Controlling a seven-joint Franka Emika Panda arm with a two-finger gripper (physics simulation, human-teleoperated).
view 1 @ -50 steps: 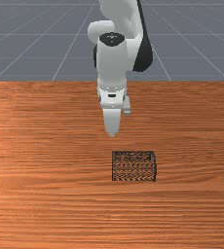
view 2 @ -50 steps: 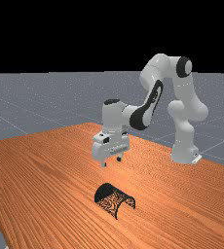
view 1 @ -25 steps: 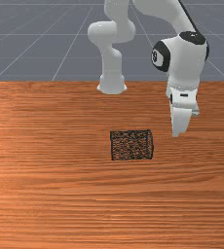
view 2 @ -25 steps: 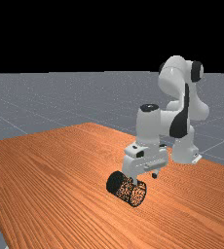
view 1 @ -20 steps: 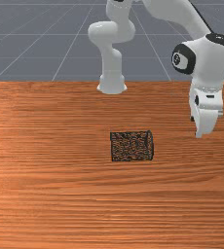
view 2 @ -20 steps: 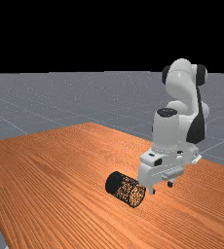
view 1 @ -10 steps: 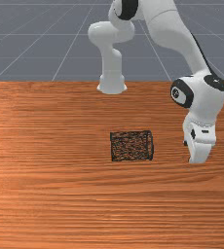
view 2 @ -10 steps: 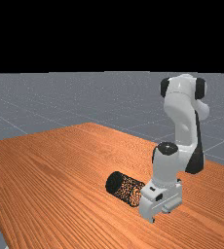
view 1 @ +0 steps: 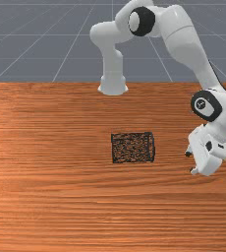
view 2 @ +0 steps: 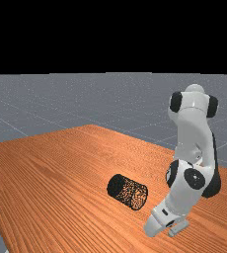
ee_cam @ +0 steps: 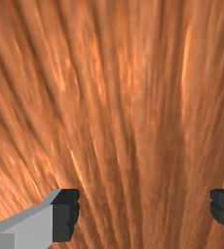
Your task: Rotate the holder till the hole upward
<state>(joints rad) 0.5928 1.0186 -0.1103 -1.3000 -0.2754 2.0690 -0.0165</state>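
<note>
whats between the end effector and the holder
Only bare table lies between the end effector and the black holder, as the front view shows.

Mesh holder (view 2: 128, 191) lying sideways, tilted end effector (view 2: 161, 219) nearby

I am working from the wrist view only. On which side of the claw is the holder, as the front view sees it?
Observer: The holder is to the front view's left of the claw.
Operator: Thank you. Is it standing on one end, or lying?
Observer: It is lying on its side, as the far view shows.
Operator: And is the claw directed straight down?
Observer: No, it slants: in the front view its fingertips point toward the front view's left.
</note>
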